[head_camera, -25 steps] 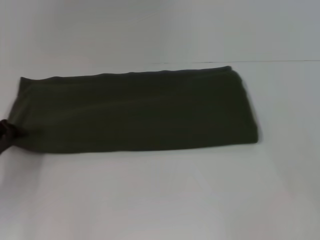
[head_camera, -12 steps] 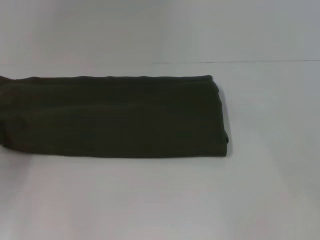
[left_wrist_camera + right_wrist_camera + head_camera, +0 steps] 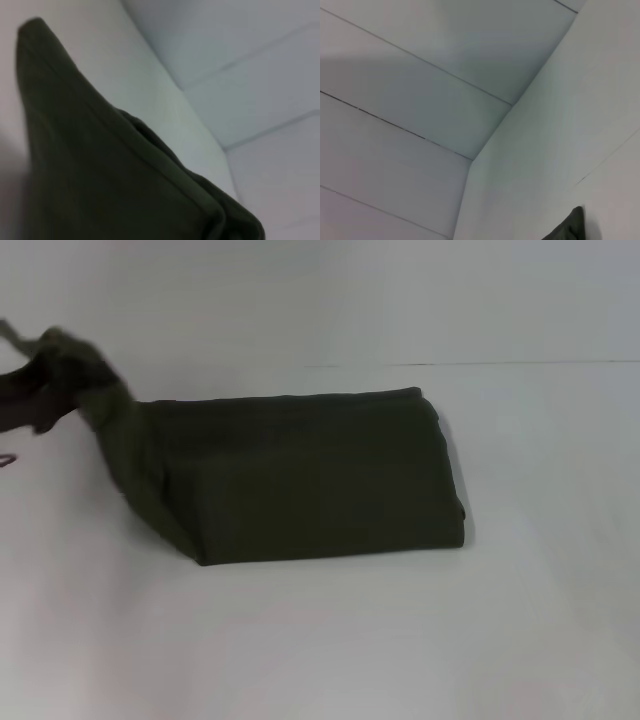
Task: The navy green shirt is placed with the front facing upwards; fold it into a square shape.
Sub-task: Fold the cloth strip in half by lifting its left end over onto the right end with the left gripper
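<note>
Half a second ago the shirt lay flat as one long dark strip reaching the left edge of the head view; now its left end is off the table, raised into a slanted flap, so the flat part is shorter. That reads as the crosswise fold begun: the long strip is being doubled over toward its right end, the step that should bring it near a square.

The rest of the shirt lies flat on the table, right of the flap, its right edge neat and stacked in layers. The left wrist view shows the lifted cloth close up, sloping to a point.

The left gripper is at the flap's top, up and left of the flat part, pinching the bunched cloth. The right gripper is not in view; its wrist view catches only a corner of the shirt.
</note>
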Motion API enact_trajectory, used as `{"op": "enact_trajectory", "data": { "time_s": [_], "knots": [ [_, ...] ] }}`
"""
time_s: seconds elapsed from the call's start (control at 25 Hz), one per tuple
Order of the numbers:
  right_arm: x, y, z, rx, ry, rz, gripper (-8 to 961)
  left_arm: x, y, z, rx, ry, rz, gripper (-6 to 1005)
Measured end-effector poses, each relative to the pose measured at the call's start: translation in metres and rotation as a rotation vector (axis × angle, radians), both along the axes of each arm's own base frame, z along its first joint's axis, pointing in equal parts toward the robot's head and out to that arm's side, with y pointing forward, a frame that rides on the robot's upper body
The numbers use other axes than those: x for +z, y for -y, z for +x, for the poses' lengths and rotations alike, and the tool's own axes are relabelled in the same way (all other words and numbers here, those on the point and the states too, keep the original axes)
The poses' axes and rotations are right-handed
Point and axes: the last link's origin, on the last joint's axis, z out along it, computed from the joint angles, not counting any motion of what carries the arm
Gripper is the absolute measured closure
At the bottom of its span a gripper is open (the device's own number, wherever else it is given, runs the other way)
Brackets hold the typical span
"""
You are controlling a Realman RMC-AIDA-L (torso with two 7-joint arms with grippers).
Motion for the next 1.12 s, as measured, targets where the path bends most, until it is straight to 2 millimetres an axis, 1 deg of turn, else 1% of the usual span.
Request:
{"op": "enact_trajectory", "data": {
  "time_s": [0.28,0.56,0.76,0.84,0.92,0.96,1.0,1.04,1.12],
  "knots": [
    [-0.003,-0.001,-0.001,0.004,-0.002,-0.003,47,-0.022,-0.022,0.050,-0.133,-0.010,-0.069,993],
    [-0.004,0.000,-0.001,0.002,-0.008,-0.008,47,-0.059,-0.034,0.100,-0.257,-0.056,-0.144,993],
    [-0.005,-0.002,-0.003,0.008,-0.009,-0.009,47,-0.098,-0.041,0.133,-0.333,-0.170,-0.192,990],
    [-0.006,-0.003,-0.004,0.011,-0.010,-0.011,46,-0.113,-0.043,0.142,-0.353,-0.209,-0.210,989],
    [-0.007,-0.003,-0.005,0.012,-0.011,-0.012,46,-0.133,-0.043,0.150,-0.376,-0.260,-0.238,987],
    [-0.007,-0.003,-0.005,0.012,-0.011,-0.013,46,-0.145,-0.043,0.154,-0.385,-0.292,-0.251,986],
    [-0.007,-0.003,-0.005,0.012,-0.011,-0.013,46,-0.161,-0.043,0.158,-0.405,-0.345,-0.271,985],
    [-0.008,-0.004,-0.005,0.013,-0.011,-0.015,46,-0.161,-0.043,0.158,-0.405,-0.345,-0.271,985],
    [-0.009,-0.004,-0.006,0.012,-0.007,-0.019,47,-0.177,-0.040,0.165,-0.450,-0.409,-0.293,983]
  ]
}}
